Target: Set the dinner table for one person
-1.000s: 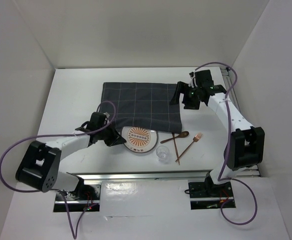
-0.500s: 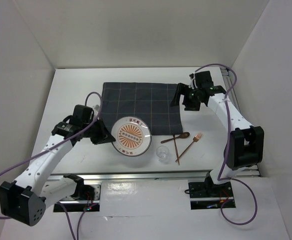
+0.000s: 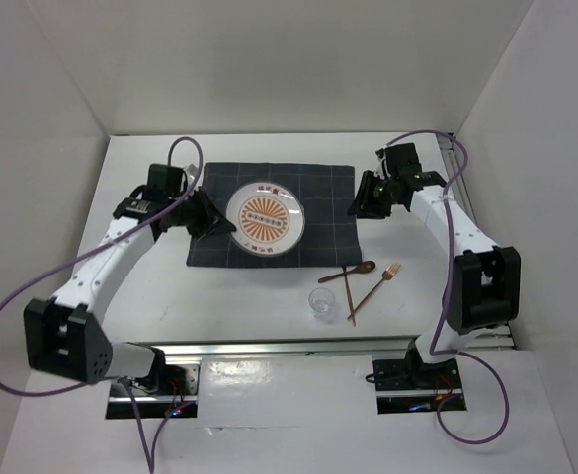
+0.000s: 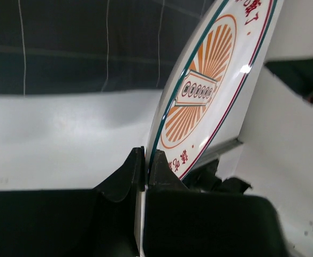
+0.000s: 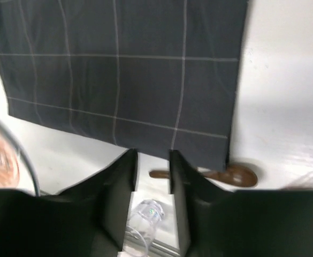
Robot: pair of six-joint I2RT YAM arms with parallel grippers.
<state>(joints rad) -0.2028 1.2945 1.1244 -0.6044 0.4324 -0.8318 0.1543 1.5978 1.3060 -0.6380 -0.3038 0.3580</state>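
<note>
The round plate (image 3: 264,215) with an orange sunburst pattern is over the middle of the dark grey checked mat (image 3: 318,232) on the white dinner table (image 3: 239,301). My left gripper (image 3: 212,219) is shut on the plate's left rim. In the left wrist view the plate (image 4: 210,91) runs edge-on between the fingers of the gripper (image 4: 146,160). My right gripper (image 3: 361,204) hovers at the mat's right edge. In the right wrist view this gripper (image 5: 153,171) stands narrowly open with nothing in it, above the mat (image 5: 119,69).
A brown spoon (image 3: 358,269) and a thin brown stick lie crossed beside a copper fork (image 3: 375,288) in front of the mat's right corner. A clear glass (image 3: 321,303) stands just left of them, near the metal rail (image 3: 269,348). White walls enclose the table.
My left arm has carried the plate from the mat's front edge up over the mat. The right gripper's jaws have narrowed and it has shifted slightly at the mat's right edge.
</note>
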